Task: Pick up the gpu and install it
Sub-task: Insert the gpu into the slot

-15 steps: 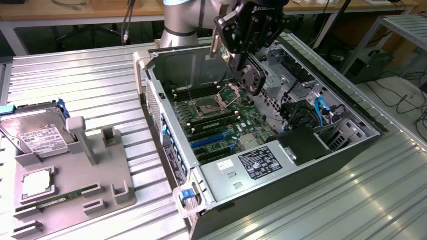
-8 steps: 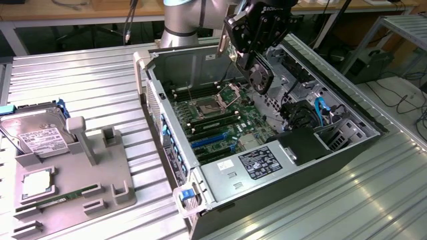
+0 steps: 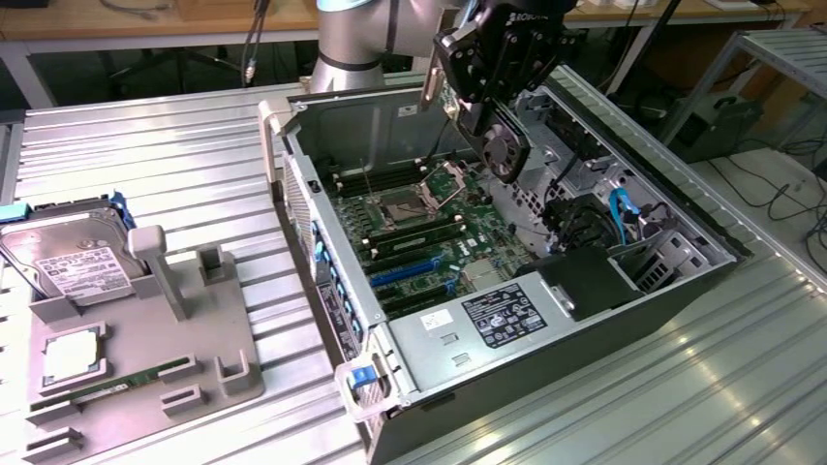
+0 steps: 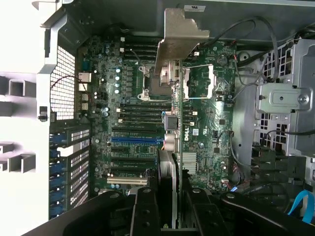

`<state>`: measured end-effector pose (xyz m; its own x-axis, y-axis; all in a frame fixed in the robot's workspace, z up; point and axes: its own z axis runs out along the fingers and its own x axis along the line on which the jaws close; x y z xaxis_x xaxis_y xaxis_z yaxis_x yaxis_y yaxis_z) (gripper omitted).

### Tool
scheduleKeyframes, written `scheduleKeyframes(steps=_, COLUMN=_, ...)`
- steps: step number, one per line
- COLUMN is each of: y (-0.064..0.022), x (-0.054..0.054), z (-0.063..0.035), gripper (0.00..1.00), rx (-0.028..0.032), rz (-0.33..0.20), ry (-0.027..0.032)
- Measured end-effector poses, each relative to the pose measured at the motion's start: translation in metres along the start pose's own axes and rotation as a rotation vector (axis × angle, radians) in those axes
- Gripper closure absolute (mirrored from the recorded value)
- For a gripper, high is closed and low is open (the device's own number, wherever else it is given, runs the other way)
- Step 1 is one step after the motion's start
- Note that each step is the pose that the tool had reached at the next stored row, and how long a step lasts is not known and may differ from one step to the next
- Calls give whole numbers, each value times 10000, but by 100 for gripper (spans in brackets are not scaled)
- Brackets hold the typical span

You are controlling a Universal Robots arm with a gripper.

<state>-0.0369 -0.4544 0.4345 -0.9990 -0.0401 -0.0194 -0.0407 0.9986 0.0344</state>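
Jaws pinched the graphics card (image 3: 502, 147) by its top edge, and it hung upright inside the open computer case (image 3: 375, 126), above the motherboard (image 3: 478, 232), with its silvery bracket (image 4: 179, 39) at one end, beside the jaws.

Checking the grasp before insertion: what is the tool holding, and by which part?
The gpu, clamped by the tool across its flat faces at its upper edge, hanging over the open computer case.
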Motion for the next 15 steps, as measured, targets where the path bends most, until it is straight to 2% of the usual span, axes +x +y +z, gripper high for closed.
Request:
scheduleKeyframes(steps=6, y=0, x=0, z=0, gripper=73, rx=-1, rz=-50, ry=2)
scheduleKeyframes(steps=15, y=0, x=0, z=0, gripper=73, rx=-10, rz=-515, ry=18)
